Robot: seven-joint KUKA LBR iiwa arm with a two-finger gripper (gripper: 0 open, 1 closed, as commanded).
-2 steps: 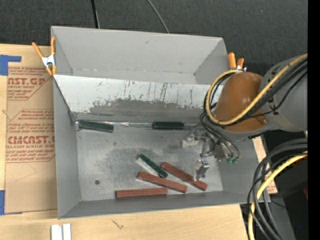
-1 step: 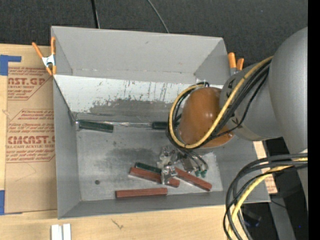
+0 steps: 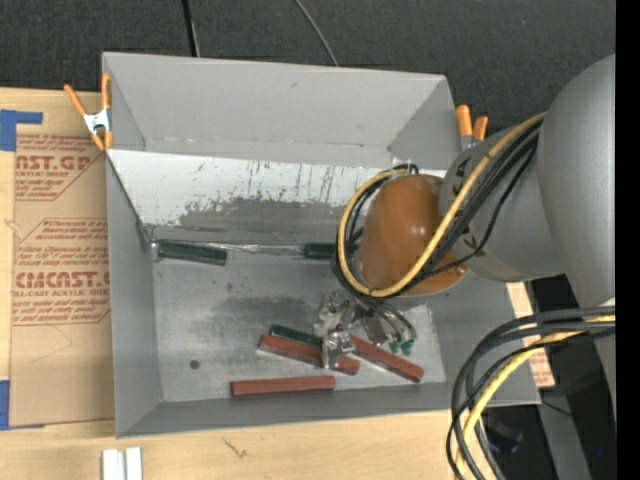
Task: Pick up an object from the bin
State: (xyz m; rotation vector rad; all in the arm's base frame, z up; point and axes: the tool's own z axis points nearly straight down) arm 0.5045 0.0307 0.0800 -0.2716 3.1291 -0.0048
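The claw (image 3: 337, 336) sits low at the front right of the bin (image 3: 250, 98), and I cannot tell whether it is wide or narrow. Right under it a red-brown bar (image 3: 297, 349) lies against a second red-brown bar (image 3: 388, 361), with a dark green stick (image 3: 290, 334) touching. Packed like that, I'd worry a lift drags two together, or catches one by its end so it swings and drops. A third bar (image 3: 283, 386) lies apart, by the front wall.

Gry bin (image 3: 270, 118), red-brn bars (image 3: 283, 386), dk-grn bar (image 3: 190, 253).
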